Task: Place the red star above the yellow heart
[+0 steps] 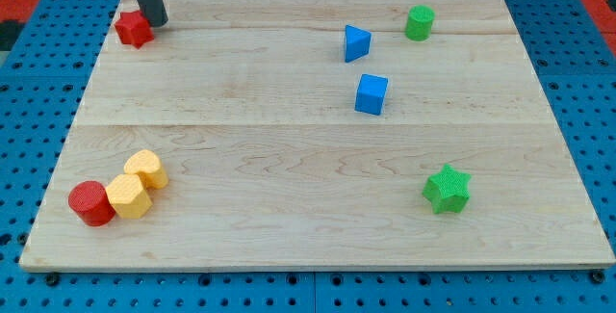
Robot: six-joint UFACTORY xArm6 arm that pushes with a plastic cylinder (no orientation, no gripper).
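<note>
The red star (pixel 134 30) lies at the board's top left corner. My tip (pixel 157 22) stands just right of it, touching or nearly touching its right side. Two yellow blocks sit at the lower left: one (pixel 147 169) above and right, one (pixel 128 196) below and left. I cannot tell for sure which is the heart; the upper one looks lobed. They touch each other.
A red cylinder (pixel 91 203) touches the lower yellow block's left side. A blue triangle (pixel 356 42) and blue cube (pixel 371 94) sit at upper middle. A green cylinder (pixel 419 23) is top right, a green star (pixel 447 189) lower right. The wooden board (pixel 289 246) lies on blue pegboard.
</note>
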